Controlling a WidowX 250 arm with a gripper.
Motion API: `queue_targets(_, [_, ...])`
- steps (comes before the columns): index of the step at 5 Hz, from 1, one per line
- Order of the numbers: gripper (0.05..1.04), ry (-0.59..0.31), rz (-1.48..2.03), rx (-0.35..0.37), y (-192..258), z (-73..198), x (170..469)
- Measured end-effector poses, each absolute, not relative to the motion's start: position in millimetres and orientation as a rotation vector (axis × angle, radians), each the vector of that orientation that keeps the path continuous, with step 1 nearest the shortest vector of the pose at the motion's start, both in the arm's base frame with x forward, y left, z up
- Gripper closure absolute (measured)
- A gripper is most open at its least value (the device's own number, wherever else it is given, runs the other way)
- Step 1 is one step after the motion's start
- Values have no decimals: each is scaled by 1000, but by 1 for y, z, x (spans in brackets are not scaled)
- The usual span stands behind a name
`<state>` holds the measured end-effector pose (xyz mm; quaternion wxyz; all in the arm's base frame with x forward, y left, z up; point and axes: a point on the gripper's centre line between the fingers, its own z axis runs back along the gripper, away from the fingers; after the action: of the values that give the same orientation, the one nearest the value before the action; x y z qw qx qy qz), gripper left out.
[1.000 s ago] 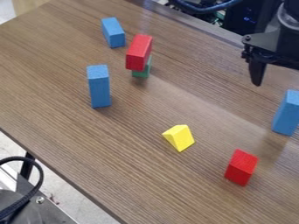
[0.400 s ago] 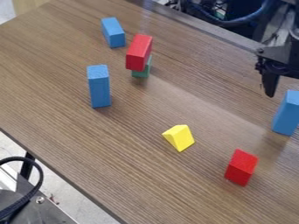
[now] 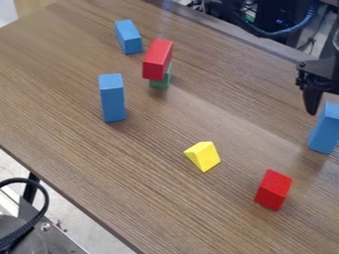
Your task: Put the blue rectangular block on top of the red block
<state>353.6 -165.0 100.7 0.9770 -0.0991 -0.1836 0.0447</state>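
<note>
The black gripper [image 3: 321,94] hangs at the right edge, partly cut off by the frame; one dark finger points down just left of the top of an upright blue rectangular block [image 3: 323,133]. Whether it touches that block I cannot tell. Lower down and to the left, a red block [image 3: 273,189] rests alone on the table. Another upright blue block [image 3: 112,98] stands left of centre, and a third blue block [image 3: 128,36] is at the upper left. A second red block [image 3: 157,59] lies on top of a green block [image 3: 160,82].
A yellow block [image 3: 203,156] with slanted faces sits on the wooden table [image 3: 79,163] between the left blue block and the lone red one. Cables and dark equipment are behind the table's far edge. A black cable [image 3: 39,213] loops at the lower left.
The gripper has moved right and slightly down in the view, coming nearer the top of the right-hand blue block. The blocks have stayed where they were.
</note>
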Motion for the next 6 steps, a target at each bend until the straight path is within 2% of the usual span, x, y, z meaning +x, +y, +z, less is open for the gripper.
queue_targets(4, [105,-376,74,-188,-164,85,374])
queue_targets(5, [245,-356,56,-149,-160,69,372])
queue_targets(6, [508,-362,49,-124,-158,63,370])
